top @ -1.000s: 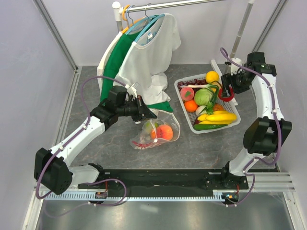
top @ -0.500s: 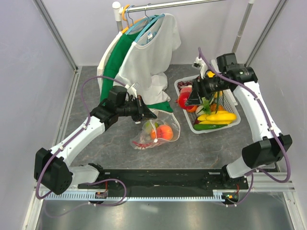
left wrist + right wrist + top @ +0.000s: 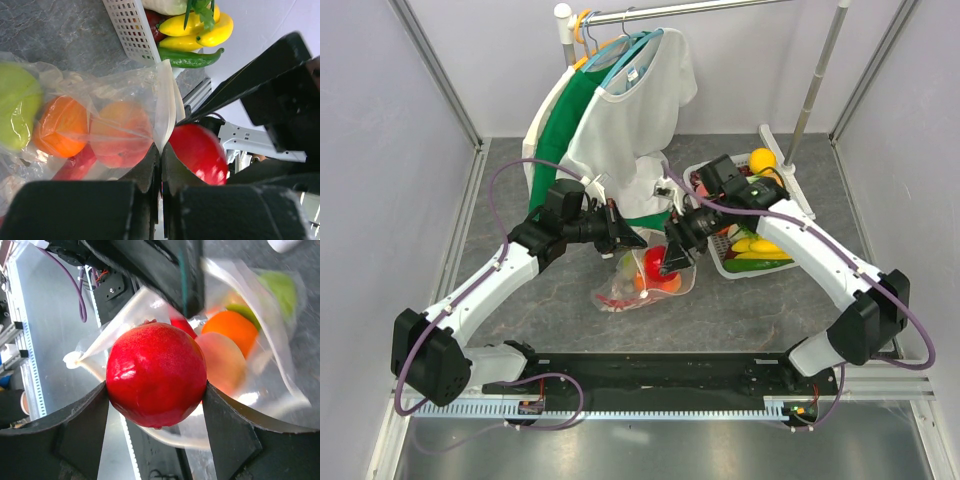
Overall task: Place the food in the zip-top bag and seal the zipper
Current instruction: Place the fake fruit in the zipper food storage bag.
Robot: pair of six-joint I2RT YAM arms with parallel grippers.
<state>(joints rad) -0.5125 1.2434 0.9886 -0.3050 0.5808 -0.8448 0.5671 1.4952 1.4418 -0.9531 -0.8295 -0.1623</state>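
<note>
The clear zip-top bag (image 3: pixel 645 285) lies on the grey table and holds a green apple (image 3: pixel 15 112), an orange fruit (image 3: pixel 62 125), a peach (image 3: pixel 120 132) and a red chili (image 3: pixel 75 165). My left gripper (image 3: pixel 632 238) is shut on the bag's mouth edge (image 3: pixel 167 100) and holds it up. My right gripper (image 3: pixel 665 262) is shut on a red round fruit (image 3: pixel 156 374), which hangs right at the bag's mouth; it also shows in the top view (image 3: pixel 655 262) and the left wrist view (image 3: pixel 197 152). The zipper strip itself is hard to make out.
A white slotted basket (image 3: pixel 798 258) at the right holds bananas (image 3: pixel 760 245), a green cucumber (image 3: pixel 755 266), a lemon (image 3: pixel 762 158) and other toy food. White and green garments (image 3: pixel 620 120) hang on a rail behind the bag. Grey walls stand on both sides.
My right gripper has swung from above the basket leftward to the bag's mouth, carrying the red fruit. The left arm and the bag have stayed put.
</note>
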